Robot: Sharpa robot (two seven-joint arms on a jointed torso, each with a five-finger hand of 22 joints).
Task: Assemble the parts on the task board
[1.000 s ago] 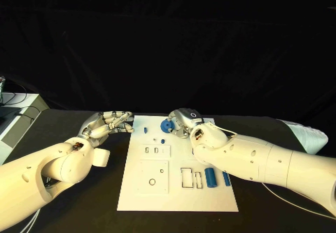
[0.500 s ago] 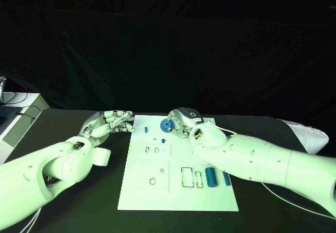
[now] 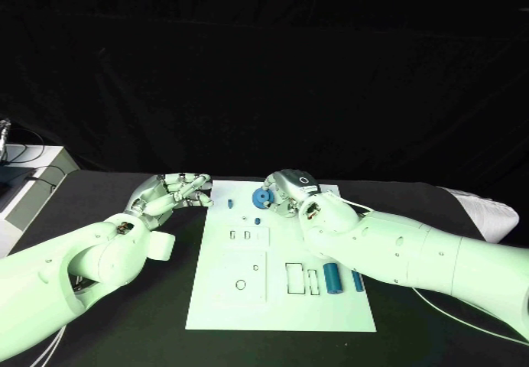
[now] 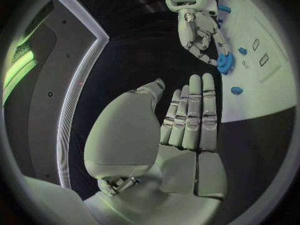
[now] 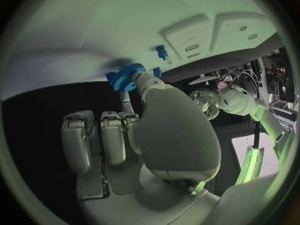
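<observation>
Nothing has visibly moved since the earlier frames: both arms and every part on the board sit where they were, so the work looks paused at a fine placement. At the far edge of the task board (image 3: 221, 302), the blue gear (image 3: 262, 198) is pinched between fingertips of the right robot hand (image 3: 291, 191); the right wrist view shows the same gear (image 5: 127, 77) at the fingertips, hard against the board's edge, with the remaining fingers curled in toward the palm. Whether the gear is seated on its post or only touching it cannot be told. Just beside it a small blue peg (image 3: 229, 204) stands upright, and a smaller blue piece (image 3: 256, 222) sits a little nearer the middle. Toward the near right of the board, two blue cylinders (image 3: 331, 277) lie loose beside the rectangular slots (image 3: 294, 279), apparently not inserted, and the oval hole (image 3: 241, 285) in the lower plate stands open. The left robot hand (image 3: 167, 194) hovers off the board's left edge above the black desk (image 3: 66, 206), holding nothing, fingers together and nearly straight in its wrist view. My judgement: the task is early, with at most a couple of pieces set and the cylinders left to do.
</observation>
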